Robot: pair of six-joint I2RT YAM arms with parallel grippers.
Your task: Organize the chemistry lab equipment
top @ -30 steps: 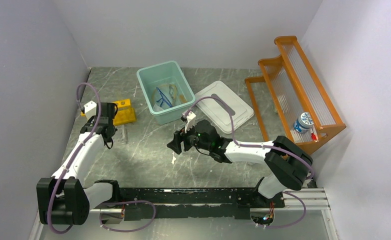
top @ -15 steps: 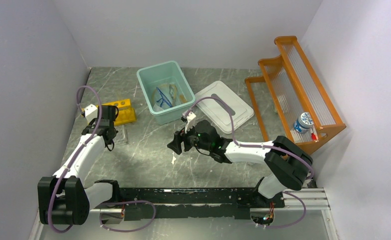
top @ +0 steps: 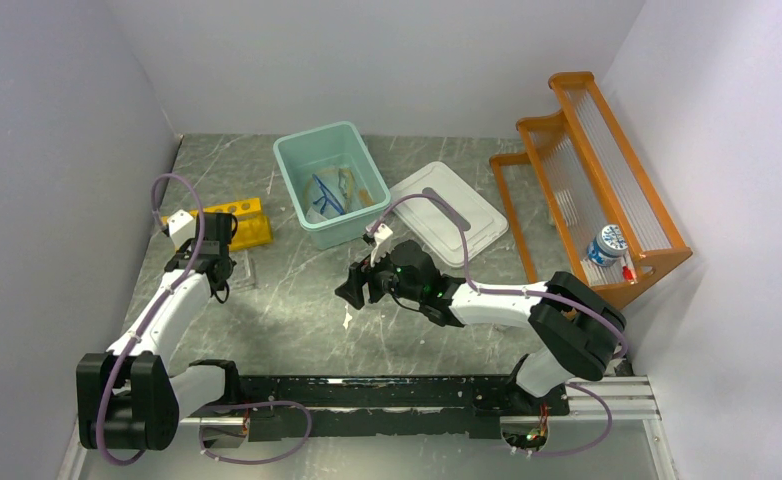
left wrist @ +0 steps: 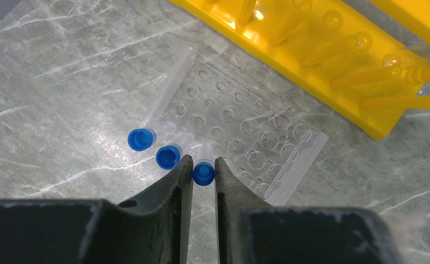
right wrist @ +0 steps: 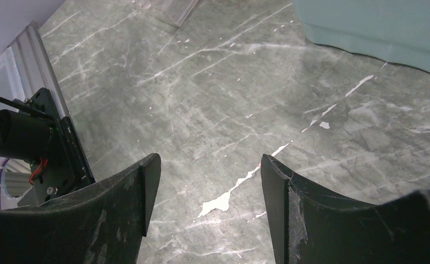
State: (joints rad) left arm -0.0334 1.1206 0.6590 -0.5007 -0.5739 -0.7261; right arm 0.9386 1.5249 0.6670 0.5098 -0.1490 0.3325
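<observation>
- Our left hand [left wrist: 202, 160] had come down slightly, uncovering more of the yellow tube rack [top: 247, 222] at far left.
- Its fingers stood narrowly apart about a blue cap [left wrist: 203, 174] at the clear plate's [left wrist: 240, 132] near edge; gripped or released, we could not tell.
- Our right hand [right wrist: 207, 165] stayed wide open, empty, over the table's [right wrist: 213, 99] middle.
- We judged these capped tubes not yet racked.

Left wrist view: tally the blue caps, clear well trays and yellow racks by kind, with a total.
Blue caps: 3
Clear well tray: 1
Yellow tube rack: 1
Total: 5
</observation>
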